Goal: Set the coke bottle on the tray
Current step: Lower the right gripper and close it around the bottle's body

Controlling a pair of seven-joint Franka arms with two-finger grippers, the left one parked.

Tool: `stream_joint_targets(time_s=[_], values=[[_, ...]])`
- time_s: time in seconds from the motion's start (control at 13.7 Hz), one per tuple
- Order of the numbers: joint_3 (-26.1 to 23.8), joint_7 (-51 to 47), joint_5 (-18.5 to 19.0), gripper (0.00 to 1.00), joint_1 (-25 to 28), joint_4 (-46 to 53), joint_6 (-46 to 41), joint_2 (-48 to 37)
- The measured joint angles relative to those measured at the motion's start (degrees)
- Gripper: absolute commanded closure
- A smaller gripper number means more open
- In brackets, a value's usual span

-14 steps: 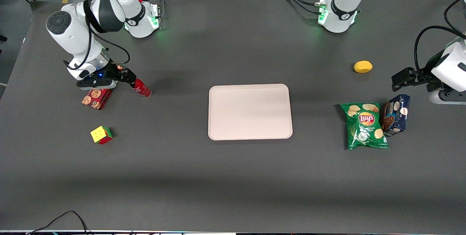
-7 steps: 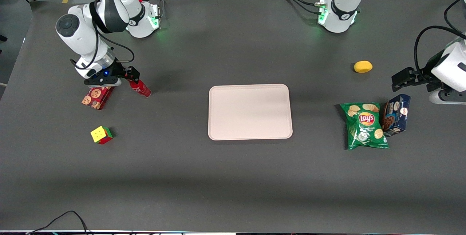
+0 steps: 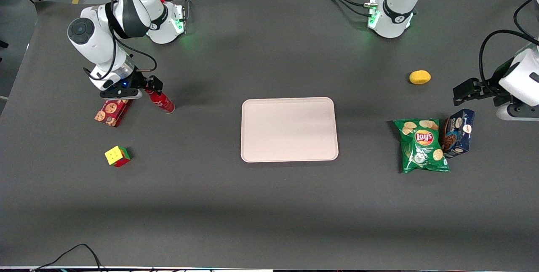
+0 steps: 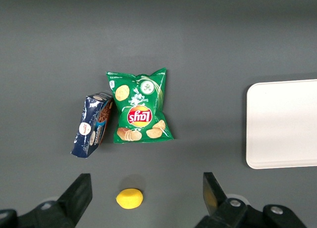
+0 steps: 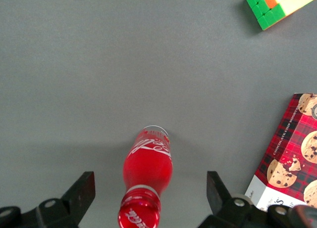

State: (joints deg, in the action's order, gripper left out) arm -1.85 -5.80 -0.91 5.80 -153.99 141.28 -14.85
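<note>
One bottle (image 3: 161,102) stands on the desk (image 3: 269,204) toward the working arm's end, well apart from the tray (image 3: 289,129); you see its red cap (image 5: 139,214) and white lettering from the wrist camera. Your gripper (image 3: 148,87) hangs just above the cap, and its jaws are spread wide, one on each side of the bottle (image 5: 146,173), touching nothing. Just beside the bottle lies the red cookie box (image 3: 111,112), partly under the gripper's body. Nearer the front camera than that box sits a cube (image 3: 117,156). The tray lies flat mid-desk with nothing on it. Toward the parked arm's end from the tray you have a green chip bag (image 3: 422,145), a blue box (image 3: 458,133) touching it, and a lemon (image 3: 420,77) farther from the camera.
</note>
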Motion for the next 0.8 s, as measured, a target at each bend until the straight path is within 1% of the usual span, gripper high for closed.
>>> stream_joint_targets(time_s=[0.44,0.59,0.73,0.8], values=[[-0.01,0.0,0.0,0.0,0.0,-0.76,-0.01,0.0],[-0.01,0.0,0.0,0.09,0.0,-0.98,-0.01,0.0],[-0.01,0.0,0.0,0.22,0.0,-1.0,0.0,0.0],[-0.02,0.0,0.0,0.33,0.01,-1.0,0.0,0.0]])
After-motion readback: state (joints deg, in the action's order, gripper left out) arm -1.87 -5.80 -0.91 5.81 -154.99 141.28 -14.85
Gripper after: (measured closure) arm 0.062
